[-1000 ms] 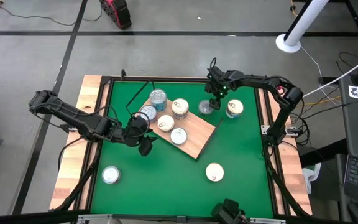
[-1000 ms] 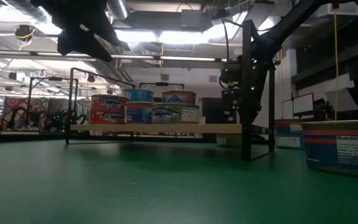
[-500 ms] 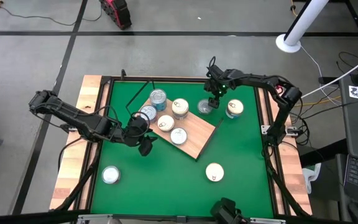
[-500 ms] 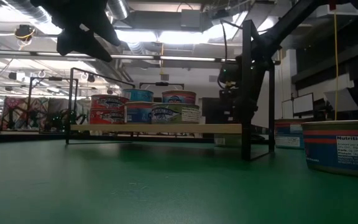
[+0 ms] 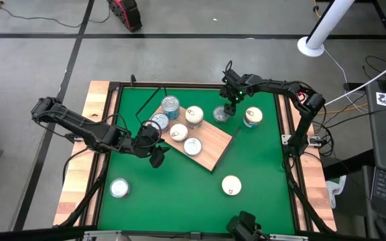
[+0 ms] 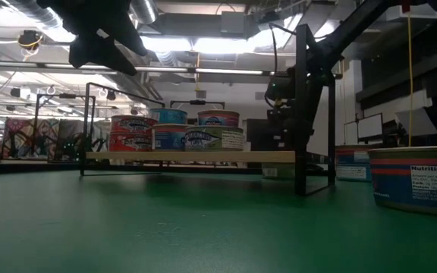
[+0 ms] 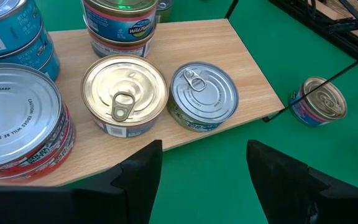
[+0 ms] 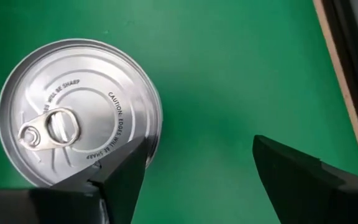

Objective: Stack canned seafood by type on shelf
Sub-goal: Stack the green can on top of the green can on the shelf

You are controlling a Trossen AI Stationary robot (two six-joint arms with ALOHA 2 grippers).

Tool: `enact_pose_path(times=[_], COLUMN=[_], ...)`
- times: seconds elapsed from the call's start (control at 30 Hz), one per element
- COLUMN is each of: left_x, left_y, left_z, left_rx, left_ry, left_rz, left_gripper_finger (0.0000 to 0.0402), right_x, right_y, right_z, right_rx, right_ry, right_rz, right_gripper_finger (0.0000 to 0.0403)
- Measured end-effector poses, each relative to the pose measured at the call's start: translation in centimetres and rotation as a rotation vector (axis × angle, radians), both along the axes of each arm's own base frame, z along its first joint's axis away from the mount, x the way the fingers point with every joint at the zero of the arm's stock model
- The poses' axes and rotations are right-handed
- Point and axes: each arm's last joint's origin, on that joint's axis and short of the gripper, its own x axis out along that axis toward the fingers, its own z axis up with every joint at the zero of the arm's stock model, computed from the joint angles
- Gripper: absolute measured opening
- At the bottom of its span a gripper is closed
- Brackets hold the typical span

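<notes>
The shelf (image 5: 210, 144) is a wood-grain board lying aslant on the green mat, raised on dark legs (image 6: 81, 168). Several tins (image 5: 178, 132) stand on it, some stacked (image 6: 180, 136). My left gripper (image 5: 155, 155) hangs open above the mat at the shelf's near-left edge, facing a gold-lidded tin (image 7: 124, 93) and a silver-lidded tin (image 7: 202, 96). My right gripper (image 5: 230, 100) is open, pointing down over a silver tin (image 5: 221, 115) that stands on the mat by the shelf's far right corner. In the right wrist view that tin (image 8: 79, 112) lies to one side of the gap, partly under one finger (image 8: 123, 180).
More tins stand on the mat: one right of my right gripper (image 5: 253, 117), one near the front (image 5: 231, 185), one at the near left (image 5: 118, 188), the front one close to the low camera (image 6: 419, 178). Pale wooden rails (image 5: 79, 167) and a dark frame border the mat.
</notes>
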Motion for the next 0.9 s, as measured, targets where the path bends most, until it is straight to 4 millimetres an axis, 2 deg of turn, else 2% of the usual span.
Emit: enact_pose_path(times=[0.3, 0.67, 0.9], left_x=[0.0, 0.0, 0.0], left_y=[0.0, 0.0, 0.0], left_z=[0.0, 0.0, 0.0], left_rx=[0.0, 0.0, -0.001], left_ry=[0.0, 0.0, -0.001], left_rz=[0.0, 0.0, 0.001], left_gripper_finger=[0.0227, 0.0227, 0.0227], right_x=[-0.1, -0.9, -1.0], right_y=[-0.2, 0.3, 0.1], right_z=[0.0, -1.6, -1.7], right_rx=[-0.048, -0.096, -0.13], right_ry=[0.023, 0.058, 0.082], right_rz=[-0.053, -0.084, -0.116], right_gripper_finger=[0.0293, 0.0293, 0.0293])
